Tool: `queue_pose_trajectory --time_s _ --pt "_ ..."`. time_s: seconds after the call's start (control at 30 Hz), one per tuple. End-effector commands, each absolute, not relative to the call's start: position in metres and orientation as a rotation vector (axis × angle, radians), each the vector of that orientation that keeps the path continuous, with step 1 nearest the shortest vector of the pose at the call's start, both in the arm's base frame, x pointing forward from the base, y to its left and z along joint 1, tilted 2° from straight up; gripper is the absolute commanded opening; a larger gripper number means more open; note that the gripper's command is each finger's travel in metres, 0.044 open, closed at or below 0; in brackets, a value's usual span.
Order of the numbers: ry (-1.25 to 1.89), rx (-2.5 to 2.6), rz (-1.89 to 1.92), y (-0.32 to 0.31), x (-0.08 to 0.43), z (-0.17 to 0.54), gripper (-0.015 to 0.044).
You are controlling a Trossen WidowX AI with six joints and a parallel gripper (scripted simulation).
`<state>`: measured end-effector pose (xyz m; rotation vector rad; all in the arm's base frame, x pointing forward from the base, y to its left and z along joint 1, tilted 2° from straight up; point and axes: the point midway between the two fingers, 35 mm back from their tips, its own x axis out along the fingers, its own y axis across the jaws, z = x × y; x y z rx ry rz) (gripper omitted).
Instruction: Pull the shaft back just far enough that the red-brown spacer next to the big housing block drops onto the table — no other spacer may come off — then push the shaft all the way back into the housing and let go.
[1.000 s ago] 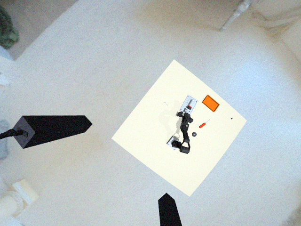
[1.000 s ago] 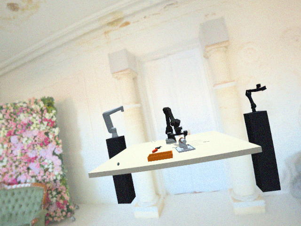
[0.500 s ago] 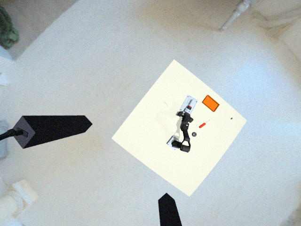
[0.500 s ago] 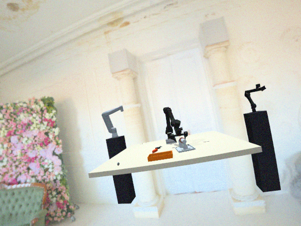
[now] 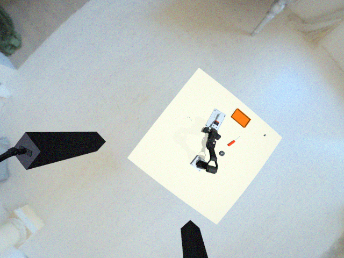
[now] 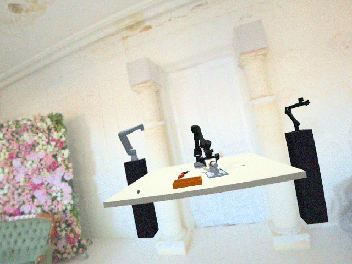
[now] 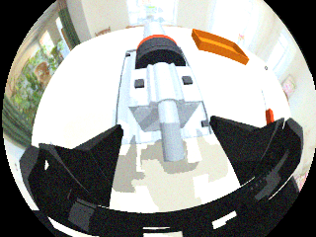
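Note:
The pale grey shaft (image 7: 172, 135) sticks out toward me from the near support block (image 7: 159, 81) in the wrist view. Beyond that block, black spacers (image 7: 159, 49) sit together around the shaft. The red-brown spacer (image 7: 157, 38) (image 5: 217, 121) is still on the shaft behind them, against the big housing block (image 7: 153, 28) (image 6: 215, 168). The assembly stands on a grey base plate (image 5: 211, 117) (image 6: 224, 172). My gripper (image 7: 168, 123) is open and empty. Its fingers stand wide on either side of the shaft's free end, apart from it. The shaft inside the housing is hidden.
An orange tray (image 5: 240, 117) (image 6: 187, 182) (image 7: 219, 46) lies beside the base plate. A red screwdriver (image 5: 231, 143) (image 7: 270, 117) lies right of the arm in the top view. A dark round part (image 5: 219, 153) lies near the arm. A small dark piece (image 5: 264, 135) (image 6: 138, 191) lies near the table corner.

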<state>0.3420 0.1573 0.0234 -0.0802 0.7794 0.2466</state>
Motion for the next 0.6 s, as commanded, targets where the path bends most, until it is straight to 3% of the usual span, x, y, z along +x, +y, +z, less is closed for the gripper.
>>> queue_pose_trajectory --time_s 0.0,0.3,0.57 --pt "0.783 -0.082 0.252 0.1578 0.3416 0.0221 0.0440" --pt "0.783 -0.082 0.252 0.1592 0.3408 0.0204 0.0440" --pt "0.778 -0.082 0.252 0.1592 0.3415 0.0225 0.0230"
